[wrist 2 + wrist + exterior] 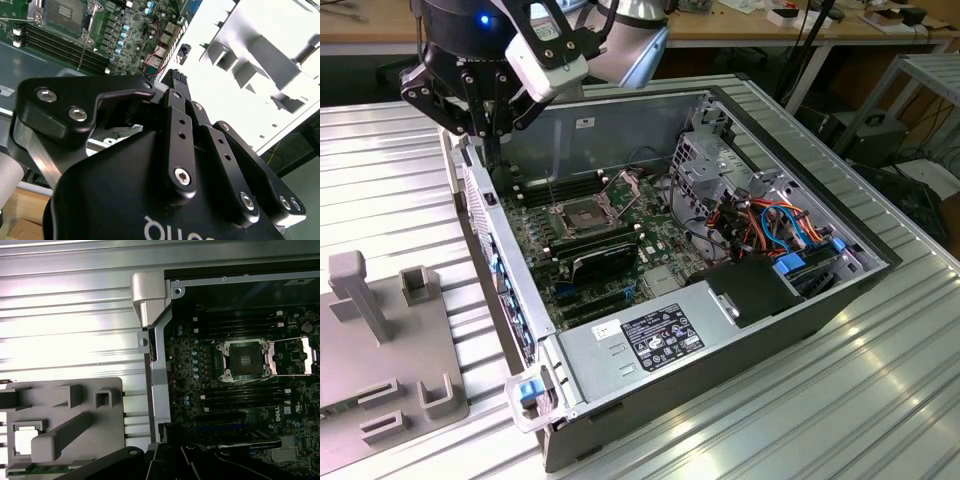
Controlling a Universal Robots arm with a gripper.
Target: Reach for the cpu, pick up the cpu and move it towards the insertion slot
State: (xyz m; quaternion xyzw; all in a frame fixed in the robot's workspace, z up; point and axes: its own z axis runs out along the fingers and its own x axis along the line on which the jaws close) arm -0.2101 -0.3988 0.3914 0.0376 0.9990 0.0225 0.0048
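The gripper (485, 128), fingers (176, 95) drawn narrow with nothing seen between them, is best opened and squared over the cpu (22, 440) seated flat in the grey fixture (107, 435).

The gripper (175, 79) was matte black. The motherboard (184, 367) was green, and the insertion slot (246, 360) dark-centred in shiny silver. The cpu (24, 440) looked pale silver on a grey tray (107, 440), over the ribbed silver counter (65, 330).

The arm (625, 40) enters the exterior view at 12 o'clock. Its gripper (485, 128) hangs at 11 o'clock, pointing toward 6 o'clock.
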